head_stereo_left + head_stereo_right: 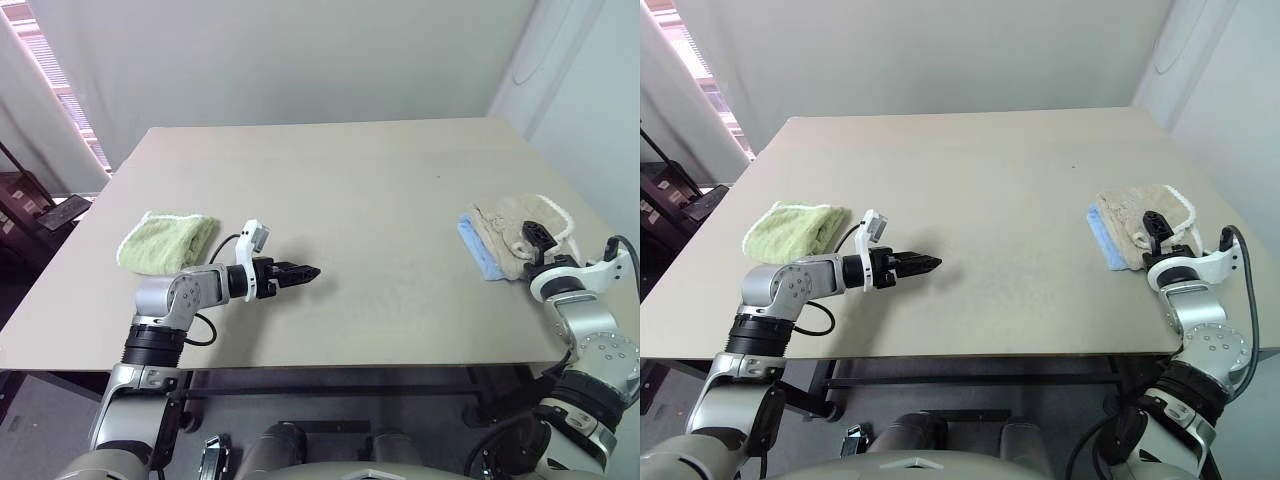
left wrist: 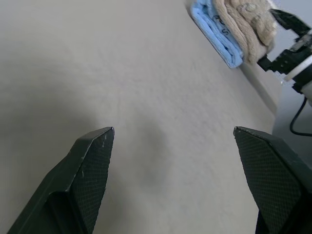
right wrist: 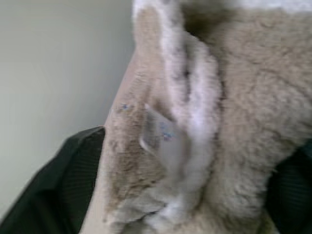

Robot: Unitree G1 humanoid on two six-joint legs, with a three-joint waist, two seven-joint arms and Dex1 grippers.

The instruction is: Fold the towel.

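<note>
Over at the bench's [image 1: 380,200] right edge, the towel [image 1: 505,232] lies bunched on a light-blue folded towel [image 1: 480,255]. Right hand [image 1: 534,240] sits spread around its near end. Left hand [image 1: 300,272] hovers spread mid-bench, beside a green towel [image 1: 165,240].

Fluffy terry towel [image 1: 505,232]; matt, smooth table [image 1: 370,190].

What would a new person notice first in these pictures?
Probably the beige towel, folded on top of a light-blue towel near the table's right edge, with the right gripper open around its near end. On the left lies a light-green towel, and the left gripper hovers open over bare tabletop.
</note>
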